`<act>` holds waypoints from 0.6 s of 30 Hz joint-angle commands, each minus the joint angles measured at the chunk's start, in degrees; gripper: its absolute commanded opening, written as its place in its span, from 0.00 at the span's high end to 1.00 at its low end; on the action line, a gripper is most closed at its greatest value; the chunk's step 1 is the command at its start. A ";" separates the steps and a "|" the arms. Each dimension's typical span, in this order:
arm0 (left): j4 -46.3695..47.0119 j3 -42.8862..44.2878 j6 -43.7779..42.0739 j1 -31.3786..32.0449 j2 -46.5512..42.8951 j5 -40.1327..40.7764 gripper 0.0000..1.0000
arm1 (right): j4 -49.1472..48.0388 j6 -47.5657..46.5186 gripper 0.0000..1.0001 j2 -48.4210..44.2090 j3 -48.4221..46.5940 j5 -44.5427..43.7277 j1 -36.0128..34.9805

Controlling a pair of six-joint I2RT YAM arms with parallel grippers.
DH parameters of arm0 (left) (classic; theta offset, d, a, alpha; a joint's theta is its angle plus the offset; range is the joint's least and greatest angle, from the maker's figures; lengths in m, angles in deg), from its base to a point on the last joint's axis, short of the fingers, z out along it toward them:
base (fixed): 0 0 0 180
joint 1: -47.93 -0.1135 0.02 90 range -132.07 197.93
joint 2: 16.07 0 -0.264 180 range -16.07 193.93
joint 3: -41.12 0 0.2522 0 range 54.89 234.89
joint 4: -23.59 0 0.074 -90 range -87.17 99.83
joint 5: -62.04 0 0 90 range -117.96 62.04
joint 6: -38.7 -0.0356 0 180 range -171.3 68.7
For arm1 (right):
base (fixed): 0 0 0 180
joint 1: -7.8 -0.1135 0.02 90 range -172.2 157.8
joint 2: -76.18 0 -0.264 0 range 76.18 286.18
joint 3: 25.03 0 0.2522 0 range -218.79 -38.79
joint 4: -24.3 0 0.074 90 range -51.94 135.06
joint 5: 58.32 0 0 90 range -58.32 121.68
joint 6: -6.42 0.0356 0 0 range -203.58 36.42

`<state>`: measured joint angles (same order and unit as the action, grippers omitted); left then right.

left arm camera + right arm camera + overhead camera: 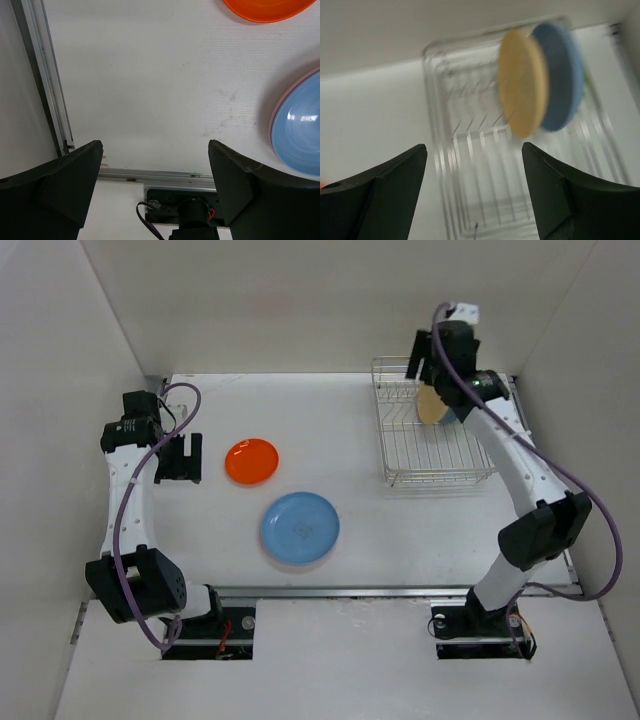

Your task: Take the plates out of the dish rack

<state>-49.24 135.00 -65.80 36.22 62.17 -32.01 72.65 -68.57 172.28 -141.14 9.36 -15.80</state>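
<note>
The left arm and right arm share one build: white tubular links joined by bulky black joint housings. A thin purple cable trails along each arm from base to wrist. The black base mounts at the bottom of the frame show small red wiring. The left tool and right tool have matte black, wedge-shaped fingers. A white cap tops the right wrist.

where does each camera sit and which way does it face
Top external: above and behind, facing down at the table; both arms show.
Left wrist: on the left gripper, facing down at bare white table; open fingers show.
Right wrist: on the right gripper, facing down into the dish rack; open fingers show.
Top and right wrist share the dish rack.
</note>
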 commanded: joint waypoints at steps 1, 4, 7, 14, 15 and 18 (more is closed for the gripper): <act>-0.26 -0.05 0.44 -0.07 0.16 -0.78 0.16 | -0.22 2.31 0.18 5.04 -8.03 -12.82 4.68; 0.26 0.65 0.44 -0.07 1.74 -0.78 0.16 | -2.67 2.31 0.21 10.32 -12.00 -15.11 8.12; 0.79 1.79 0.44 -0.07 3.49 -0.78 0.16 | -5.93 2.31 0.26 13.32 -12.52 -15.73 10.58; 1.32 3.38 1.58 -0.07 7.98 0.54 0.16 | -9.54 1.52 0.35 20.62 -12.53 -12.04 12.60; 1.32 3.38 1.58 -0.07 8.51 0.54 0.16 | -9.54 1.52 0.36 21.93 -12.53 -12.82 12.61; 1.32 3.91 2.11 -0.07 9.91 0.54 0.16 | -9.54 1.52 0.44 23.78 -12.53 -14.76 13.13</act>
<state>-47.93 136.36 -64.82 36.22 71.63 -31.77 66.97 -67.28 196.54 -152.83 -3.78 -3.42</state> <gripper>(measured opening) 0.840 0.574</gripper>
